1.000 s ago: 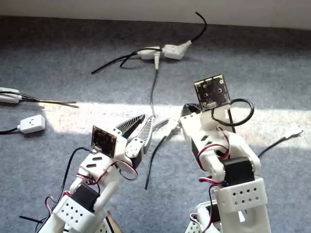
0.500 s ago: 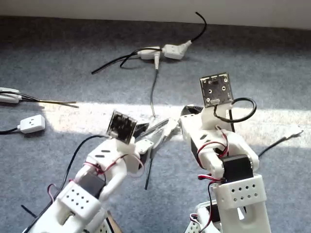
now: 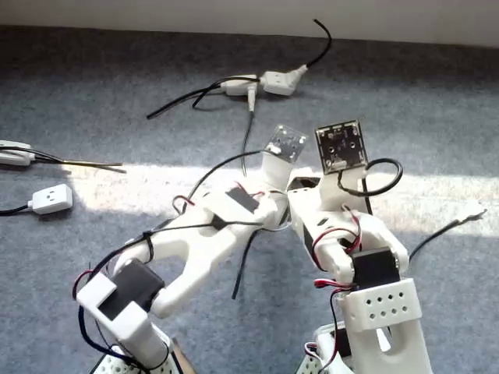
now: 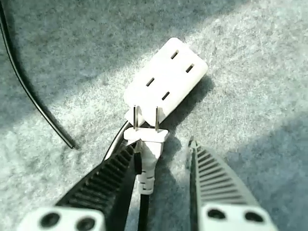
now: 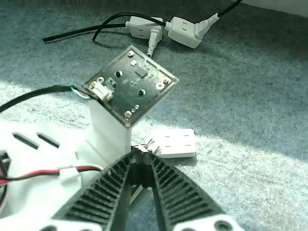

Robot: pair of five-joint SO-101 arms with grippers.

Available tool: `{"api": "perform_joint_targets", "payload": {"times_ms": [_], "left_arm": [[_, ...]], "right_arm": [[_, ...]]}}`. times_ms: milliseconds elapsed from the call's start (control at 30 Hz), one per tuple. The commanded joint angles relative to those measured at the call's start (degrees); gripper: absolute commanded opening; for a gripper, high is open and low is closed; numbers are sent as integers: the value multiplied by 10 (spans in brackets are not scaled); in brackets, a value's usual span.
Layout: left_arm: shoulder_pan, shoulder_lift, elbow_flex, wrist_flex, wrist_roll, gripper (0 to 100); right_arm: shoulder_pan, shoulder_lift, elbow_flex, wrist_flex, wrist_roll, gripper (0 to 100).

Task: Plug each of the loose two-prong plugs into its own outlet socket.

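A white two-prong plug [image 4: 144, 137] on a black cord points its prongs at a white outlet socket [image 4: 166, 79], almost touching it. My left gripper [image 4: 162, 144] stands open around the plug, with one finger against the plug's side and the other apart from it. My right gripper [image 5: 141, 156] is shut and empty, above the plug. The prongs [image 5: 146, 145] poke out past the left gripper's tips toward the socket [image 5: 177, 143]. From above, the left arm [image 3: 226, 218] lies stretched across to the right arm [image 3: 343, 226], and the left gripper's fingers are hidden under its own arm.
At the back lies a joined socket and plug pair [image 3: 261, 83] with black cords. A white socket [image 3: 51, 199] and another [image 3: 12, 154] lie at the far left. A loose plug [image 3: 472, 210] rests at the right. A black cord [image 3: 245, 265] trails between the arms.
The left arm swung from the front left across to the centre and stretched out beside the right arm, at the plug. The right arm barely moved.
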Motion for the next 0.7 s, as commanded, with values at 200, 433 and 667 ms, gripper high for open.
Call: {"api": "perform_joint_targets", "payload": {"times_ms": [200,433,667], "left_arm": [[-13,40,-80,20,2,130],[-22,-47,-66,82,0,91],[-2,12,-33,2,-44,91]], "right_arm": [[5,1,3,-36,-1,9],[5,1,3,-36,-1,9],[7,0,3,-35,-1,9]]}}
